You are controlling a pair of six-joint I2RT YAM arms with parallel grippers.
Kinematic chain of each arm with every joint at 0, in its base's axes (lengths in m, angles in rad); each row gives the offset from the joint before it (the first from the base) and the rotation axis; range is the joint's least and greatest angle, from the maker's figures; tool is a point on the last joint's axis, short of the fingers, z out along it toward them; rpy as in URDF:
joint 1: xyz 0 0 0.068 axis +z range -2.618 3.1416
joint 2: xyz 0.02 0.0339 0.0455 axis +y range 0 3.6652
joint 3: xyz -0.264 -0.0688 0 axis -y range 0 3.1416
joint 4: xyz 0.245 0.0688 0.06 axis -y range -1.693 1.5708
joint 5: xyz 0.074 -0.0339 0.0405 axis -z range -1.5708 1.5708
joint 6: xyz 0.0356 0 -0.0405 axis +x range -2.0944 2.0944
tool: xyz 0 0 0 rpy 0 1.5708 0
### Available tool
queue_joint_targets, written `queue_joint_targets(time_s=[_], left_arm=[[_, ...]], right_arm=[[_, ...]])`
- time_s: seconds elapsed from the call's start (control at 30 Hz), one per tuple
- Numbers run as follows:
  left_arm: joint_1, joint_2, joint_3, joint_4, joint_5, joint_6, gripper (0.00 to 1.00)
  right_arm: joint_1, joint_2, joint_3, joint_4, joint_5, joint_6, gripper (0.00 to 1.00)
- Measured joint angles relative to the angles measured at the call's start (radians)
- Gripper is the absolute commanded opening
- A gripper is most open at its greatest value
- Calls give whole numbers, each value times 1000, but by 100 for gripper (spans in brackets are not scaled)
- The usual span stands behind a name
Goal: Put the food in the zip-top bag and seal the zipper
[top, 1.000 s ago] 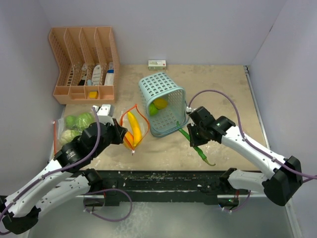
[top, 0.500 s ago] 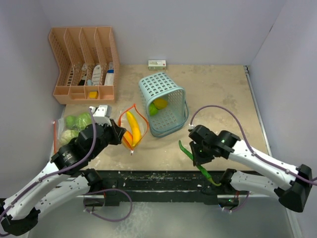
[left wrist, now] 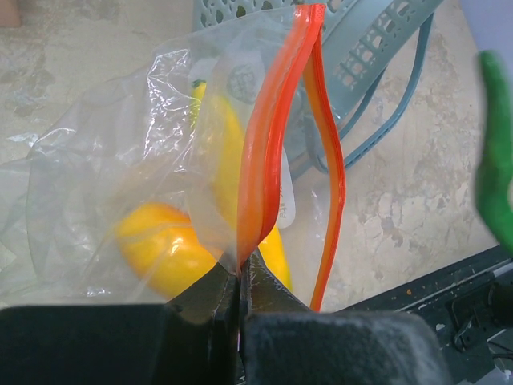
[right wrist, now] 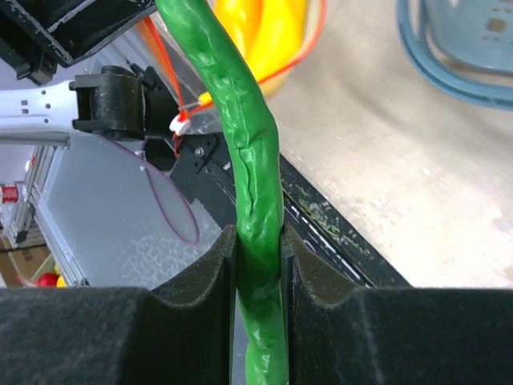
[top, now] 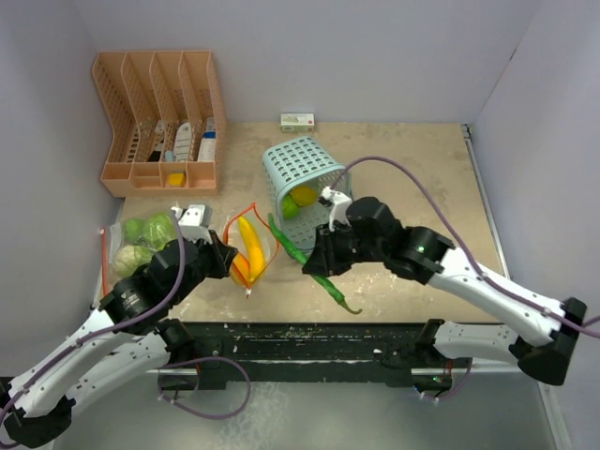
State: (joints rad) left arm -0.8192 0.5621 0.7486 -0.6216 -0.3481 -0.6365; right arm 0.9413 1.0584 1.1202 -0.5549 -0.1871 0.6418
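Observation:
The clear zip-top bag (top: 255, 246) with an orange zipper stands open, with yellow and orange fruits (left wrist: 164, 249) inside. My left gripper (top: 225, 255) is shut on the bag's orange zipper rim (left wrist: 260, 200), holding it up. My right gripper (top: 317, 264) is shut on the thin green chili (top: 300, 258), held in the air just right of the bag mouth; the chili fills the right wrist view (right wrist: 252, 192). Two pale-green cabbages (top: 150, 230) lie in a second clear bag at the left. More fruit (top: 298, 200) sits in the tipped basket.
A teal mesh basket (top: 314, 183) lies on its side behind the bag. An orange file organizer (top: 159, 122) stands at the back left. A small white-and-green box (top: 297, 121) lies by the back wall. The table's front edge runs just below the grippers.
My right gripper has lifted the green chili off the table and carried it left, from the right front of the table to beside the bag mouth. The left gripper holds still.

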Motion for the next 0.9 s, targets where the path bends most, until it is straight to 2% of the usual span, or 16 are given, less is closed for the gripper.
queue_joint_targets(time_s=[0.2, 0.37, 0.57, 0.9], left_arm=[[0, 50, -12, 42, 5, 2, 0], [0, 125, -12, 95, 32, 19, 0], [0, 128, -12, 112, 72, 55, 0], [0, 30, 3, 108, 94, 107, 0]], right_arm=[[73, 169, 0, 145, -37, 23, 18], [96, 219, 0, 210, -43, 55, 19], [96, 309, 39, 187, -16, 58, 19], [95, 447, 131, 91, 19, 39, 18]])
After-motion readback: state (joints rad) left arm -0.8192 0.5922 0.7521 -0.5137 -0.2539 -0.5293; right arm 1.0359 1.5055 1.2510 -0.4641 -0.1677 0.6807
